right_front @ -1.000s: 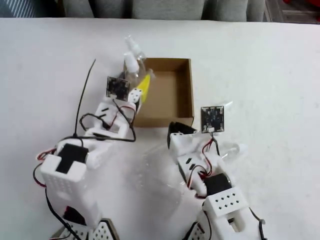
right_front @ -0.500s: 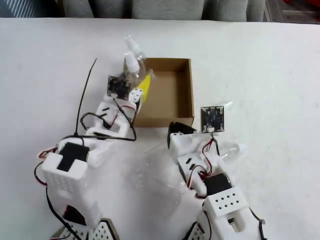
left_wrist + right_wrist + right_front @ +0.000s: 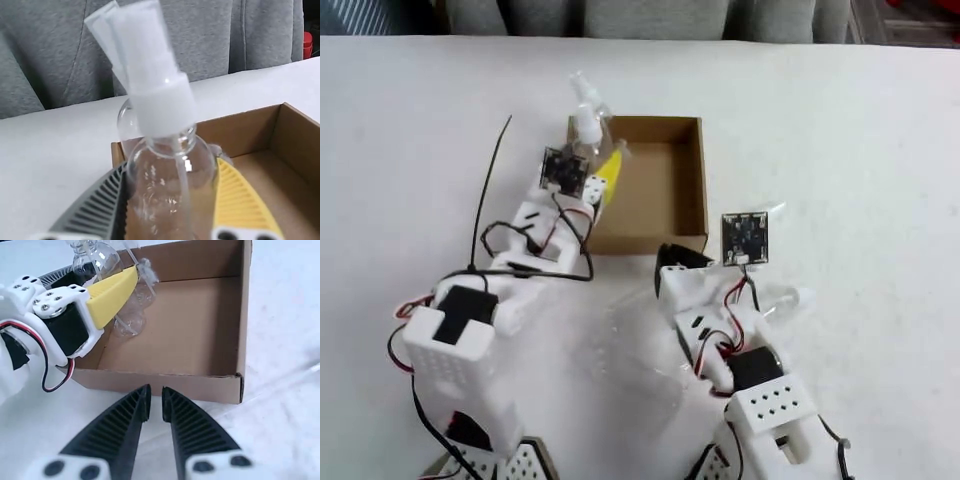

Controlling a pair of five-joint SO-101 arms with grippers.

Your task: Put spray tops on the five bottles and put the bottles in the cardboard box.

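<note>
Presently the left gripper [image 3: 170,205] pinches a capped bottle [image 3: 162,175] at the box's [image 3: 698,180] far left corner, not yet released; the right gripper [image 3: 155,402] is pressed almost together, empty.

Now the bottle [image 3: 165,200] seen clear, spray top [image 3: 150,75] capped white, cardboard box [image 3: 242,315] shown plain brown, left gripper [image 3: 170,167] ribbed in grey and yellow, right gripper [image 3: 155,392] ribbed black

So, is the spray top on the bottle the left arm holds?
On: the white spray top caps the clear bottle in the left gripper.
</note>
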